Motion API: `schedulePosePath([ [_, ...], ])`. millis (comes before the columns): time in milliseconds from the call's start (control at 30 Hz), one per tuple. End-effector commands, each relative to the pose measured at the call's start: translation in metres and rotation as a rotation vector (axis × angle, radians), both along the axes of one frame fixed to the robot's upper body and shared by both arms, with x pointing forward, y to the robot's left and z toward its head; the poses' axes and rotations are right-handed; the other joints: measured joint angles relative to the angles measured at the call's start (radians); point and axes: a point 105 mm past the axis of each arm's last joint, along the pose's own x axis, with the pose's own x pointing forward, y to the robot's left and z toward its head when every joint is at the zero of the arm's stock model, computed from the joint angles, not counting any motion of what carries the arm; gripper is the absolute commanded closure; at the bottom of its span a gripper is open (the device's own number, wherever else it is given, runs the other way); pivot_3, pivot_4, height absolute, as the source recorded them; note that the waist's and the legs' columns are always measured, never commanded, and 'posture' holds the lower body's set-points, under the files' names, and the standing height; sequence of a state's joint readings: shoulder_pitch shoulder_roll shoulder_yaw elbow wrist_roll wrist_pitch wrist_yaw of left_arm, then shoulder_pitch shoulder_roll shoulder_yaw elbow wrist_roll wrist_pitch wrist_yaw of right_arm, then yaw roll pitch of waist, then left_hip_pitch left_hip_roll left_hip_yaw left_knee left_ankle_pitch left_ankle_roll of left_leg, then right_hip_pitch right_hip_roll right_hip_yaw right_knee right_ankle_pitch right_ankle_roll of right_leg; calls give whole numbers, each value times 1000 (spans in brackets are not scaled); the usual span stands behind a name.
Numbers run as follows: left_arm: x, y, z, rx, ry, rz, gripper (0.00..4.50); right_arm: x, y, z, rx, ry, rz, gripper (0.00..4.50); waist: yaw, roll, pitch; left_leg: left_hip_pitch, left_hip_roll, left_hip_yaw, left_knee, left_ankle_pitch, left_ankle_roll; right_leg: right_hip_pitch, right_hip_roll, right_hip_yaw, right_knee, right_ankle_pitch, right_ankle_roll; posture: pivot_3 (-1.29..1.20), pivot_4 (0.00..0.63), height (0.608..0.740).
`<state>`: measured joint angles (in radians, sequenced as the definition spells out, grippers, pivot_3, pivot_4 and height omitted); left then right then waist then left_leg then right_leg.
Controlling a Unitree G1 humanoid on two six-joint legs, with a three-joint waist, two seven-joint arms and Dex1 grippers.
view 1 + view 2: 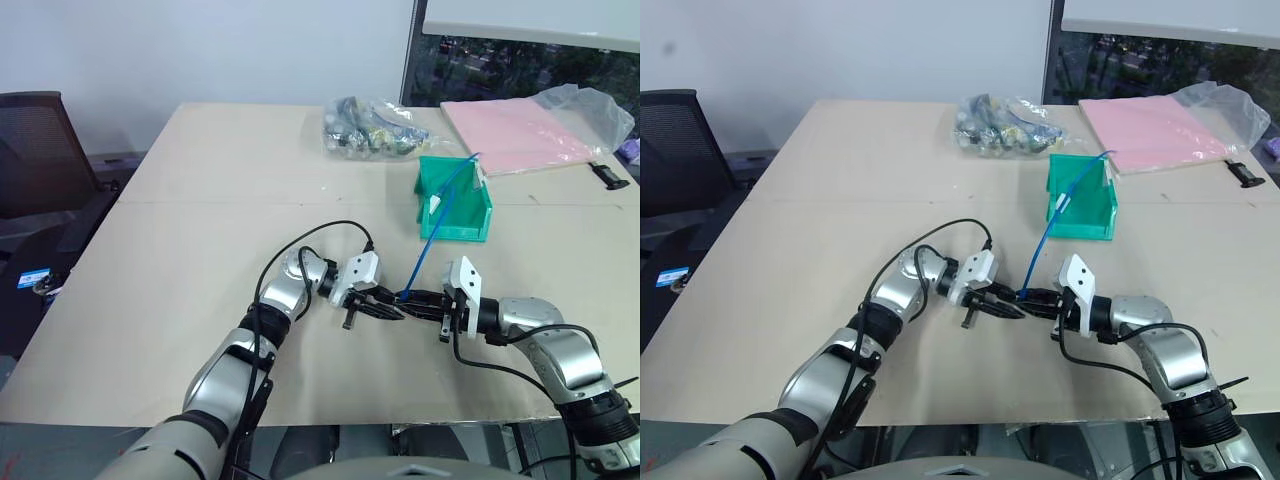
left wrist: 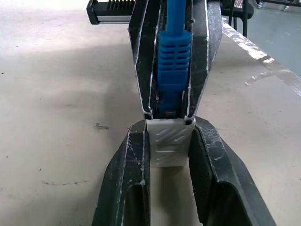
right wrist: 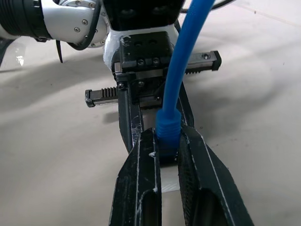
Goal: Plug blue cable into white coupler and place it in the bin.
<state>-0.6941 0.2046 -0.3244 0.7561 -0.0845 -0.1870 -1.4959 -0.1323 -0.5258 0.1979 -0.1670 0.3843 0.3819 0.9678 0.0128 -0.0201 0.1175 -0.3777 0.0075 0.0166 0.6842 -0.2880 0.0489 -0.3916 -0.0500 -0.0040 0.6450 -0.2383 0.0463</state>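
Note:
Near the table's front edge my two grippers meet tip to tip. My left gripper is shut on the white coupler, a small ribbed white block. My right gripper is shut on the blue cable at its ribbed blue boot. The plug end sits right against the coupler's face, and how deep it goes is hidden by the fingers. In the left eye view the left gripper and right gripper are just in front of the green bin. From the grip, the cable rises over the bin.
A small white piece lies inside the bin. Behind it are a clear bag of bundled cables, a pink sheet and a crumpled clear bag. A black chair stands off the table's left side.

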Motion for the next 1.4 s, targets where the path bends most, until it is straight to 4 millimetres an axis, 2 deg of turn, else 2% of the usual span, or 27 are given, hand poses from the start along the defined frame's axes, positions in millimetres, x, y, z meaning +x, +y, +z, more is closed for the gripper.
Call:
schedulePosePath([
  [33, -7, -3, -4, -3, 20, -29, 3982, -8, -2, -36, 67, 219, -63, 4500, 0, 0, -3, 0, 0, 0, 0, 0, 0, 0, 0, 0, 0, 0, 0, 0, 150, 740],
  [100, -7, -2, -5, -3, 22, -24, 3982, 4, 7, 12, 282, 86, -54, 4500, -1, 0, -1, -1, 0, -1, 0, 0, 0, 0, 0, -1, -1, 0, 0, 0, 150, 740],
  [200, -6, -2, -6, -12, 23, 0, 3982, 12, 8, 60, 441, -10, -26, 4500, -8, 9, 7, -4, 1, 1, 0, 0, 0, -5, -1, 1, 0, 1, 0, 0, 150, 740],
  [267, -5, -2, -6, -25, 22, 17, 3982, 13, 9, 77, 473, -38, 2, 4500, -8, 9, 11, -6, 1, 2, 0, 0, 0, -7, -2, 1, 0, 1, 0, 0, 150, 740],
  [333, -5, -3, -5, -37, 25, 34, 2925, 16, 9, 86, 456, -54, 17, 4500, -9, 10, 13, -8, 1, 2, 0, 0, 0, -8, -2, 0, 0, 1, 0, 0, 150, 740],
  [400, -6, -2, -2, -61, 54, 51, 2307, 18, 9, 93, 442, -54, 27, 4500, -14, 15, 15, -7, 0, 3, 0, 0, 0, -9, -2, 1, 0, 1, 1, 0, 150, 740],
  [467, -1, 0, 3, -89, 32, 110, 1367, 17, 8, 100, 441, -45, 55, 4500, -8, 14, 15, -8, 0, 1, 0, 0, 0, -9, -3, 0, 1, 1, 1, 0, 150, 740],
  [533, 4, 4, 16, -137, 5, 191, 394, 23, 2, 110, 437, -59, 52, 4500, -1, 14, 16, -9, 0, 0, 0, 0, 0, -9, -3, -2, 0, 1, 1, 0, 150, 740],
  [567, 5, 6, 22, -153, -12, 220, 70, 26, -1, 115, 438, -64, 44, 4500, -2, 15, 16, -10, 0, -1, 0, 0, 1, -9, -3, -2, -1, 1, 1, 0, 150, 740],
  [700, 5, 13, 53, -232, -48, 351, 70, 52, -13, 134, 416, -66, -64, 4500, -11, 16, 18, -20, 0, 2, 1, 0, 0, -20, -4, 1, 3, 1, 1, 0, 150, 740],
  [833, 14, 23, 105, -277, -129, 561, 70, 95, -35, 150, 326, -33, -215, 4500, -11, 16, 21, -20, 0, 1, 2, 0, 0, -20, -5, 2, 5, 1, 1, 0, 150, 740],
  [967, 16, 24, 143, -316, -155, 698, 70, 132, -58, 149, 201, 44, -349, 4500, -6, 16, 23, -19, -1, 1, 1, 0, 0, -20, -5, 1, 5, 1, 1, 0, 150, 740],
  [1033, 15, 21, 154, -327, -148, 753, 70, 147, -64, 151, 185, 78, -380, 4500, -7, 16, 24, -19, -1, 3, 1, 0, 0, -20, -4, 1, 4, 1, 1, 0, 150, 740],
  [1167, 10, 18, 156, -291, -139, 780, 70, 167, -70, 150, 160, 81, -430, 4500, -13, 16, 24, -20, -1, 4, 0, 1, -1, -20, -3, 2, 1, 1, 1, 0, 150, 740],
  [1267, 8, 17, 151, -267, -127, 791, 0, 179, -77, 149, 112, 8, -474, 3304, -17, 16, 25, -21, -1, 4, -2, 3, -4, -20, -4, 2, -1, 1, 1, 0, 150, 740],
  [1400, 7, 19, 143, -249, -122, 803, 0, 196, -101, 166, 69, -155, -648, 1338, -21, 17, 28, -22, -1, 4, -2, 3, -5, -20, -4, 3, -2, 1, 1, 0, 150, 740],
])
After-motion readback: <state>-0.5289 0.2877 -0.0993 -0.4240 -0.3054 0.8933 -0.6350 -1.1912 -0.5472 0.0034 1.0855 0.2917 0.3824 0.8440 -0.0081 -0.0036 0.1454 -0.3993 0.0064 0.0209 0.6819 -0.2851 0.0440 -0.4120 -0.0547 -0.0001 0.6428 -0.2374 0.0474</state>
